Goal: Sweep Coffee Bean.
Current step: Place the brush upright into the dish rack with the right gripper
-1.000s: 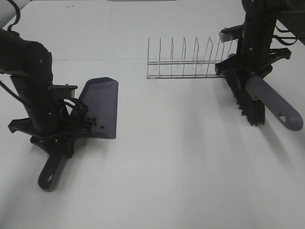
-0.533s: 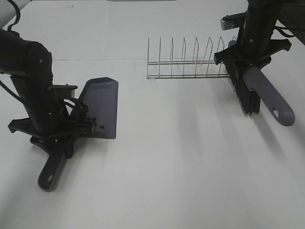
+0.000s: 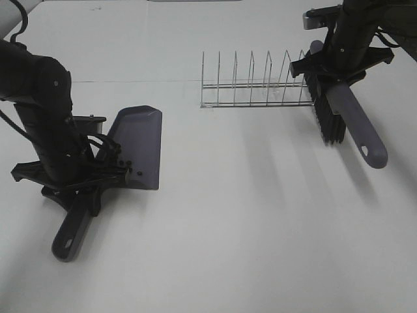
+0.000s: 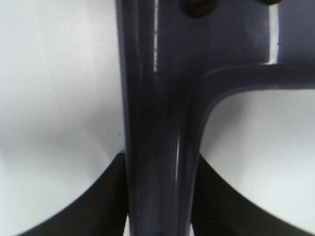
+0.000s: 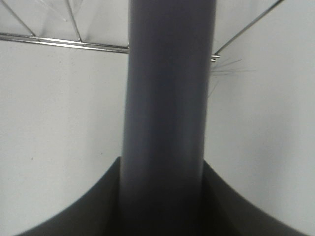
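Note:
My left gripper (image 3: 77, 189) is shut on the handle of a grey-purple dustpan (image 3: 140, 145) that lies flat on the white table (image 3: 247, 215) at the left. A few tiny dark coffee beans (image 3: 126, 167) lie in the pan near its handle end; two show in the left wrist view (image 4: 197, 7). The dustpan handle (image 4: 152, 113) runs between the fingers (image 4: 98, 206). My right gripper (image 3: 339, 70) is shut on a brush handle (image 3: 357, 127), held above the table at the back right, black bristles (image 3: 329, 120) down. The handle fills the right wrist view (image 5: 167, 98).
A wire dish rack (image 3: 254, 88) stands at the back centre, its right end close to the brush; its wires show in the right wrist view (image 5: 49, 42). The table's back edge runs behind it.
My right arm has carried the brush toward the back of the table, closer to the rack's right end. The left arm and dustpan have not moved.

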You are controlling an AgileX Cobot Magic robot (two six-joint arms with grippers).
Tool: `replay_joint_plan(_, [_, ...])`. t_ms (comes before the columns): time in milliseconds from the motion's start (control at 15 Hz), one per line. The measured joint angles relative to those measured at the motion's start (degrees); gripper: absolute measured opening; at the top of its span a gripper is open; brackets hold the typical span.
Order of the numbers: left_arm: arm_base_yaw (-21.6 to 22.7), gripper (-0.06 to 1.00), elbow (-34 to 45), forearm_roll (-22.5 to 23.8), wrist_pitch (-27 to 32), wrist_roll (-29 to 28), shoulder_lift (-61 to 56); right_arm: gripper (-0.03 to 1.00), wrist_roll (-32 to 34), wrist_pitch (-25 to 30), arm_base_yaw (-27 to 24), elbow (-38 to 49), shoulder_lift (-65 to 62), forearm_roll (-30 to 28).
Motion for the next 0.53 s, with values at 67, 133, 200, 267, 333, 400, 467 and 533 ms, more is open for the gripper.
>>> replay_joint_plan(67, [0.0, 0.32, 0.0, 0.0, 0.0, 0.0, 0.0, 0.27, -0.3, 0.0, -0.7, -1.1, 0.7, 0.3])
replay_joint_plan(133, [0.0, 0.32, 0.0, 0.0, 0.0, 0.1, 0.0, 0.27, -1.1, 0.0, -1.1, -2.4, 1.8, 0.6])
replay_joint_plan(200, [0.0, 0.32, 0.0, 0.0, 0.0, 0.1, 0.0, 0.27, -2.1, 0.1, -1.2, -3.6, 2.9, 1.0])
replay_joint_plan(267, [0.0, 0.32, 0.0, 0.0, 0.0, 0.1, 0.0, 0.27, -2.3, 0.2, -1.2, -4.9, 4.1, 1.5])
replay_joint_plan(333, [0.0, 0.32, 0.0, 0.0, 0.0, 0.1, 0.0, 0.27, -2.3, 0.4, -1.2, -6.6, 5.3, 1.7])
replay_joint_plan(400, [-0.1, 0.32, 0.0, 0.0, 0.0, 0.1, 0.0, 0.27, -2.4, 0.7, -1.2, -8.7, 6.6, 1.7])
replay_joint_plan(467, [-0.1, 0.32, 0.0, 0.0, 0.0, 0.2, 0.0, 0.27, -2.4, 0.8, -1.2, -10.9, 7.6, 1.7])
replay_joint_plan(533, [-0.1, 0.32, 0.0, 0.0, 0.0, 0.2, 0.0, 0.27, -2.4, 0.8, -1.2, -13.1, 8.7, 1.7])
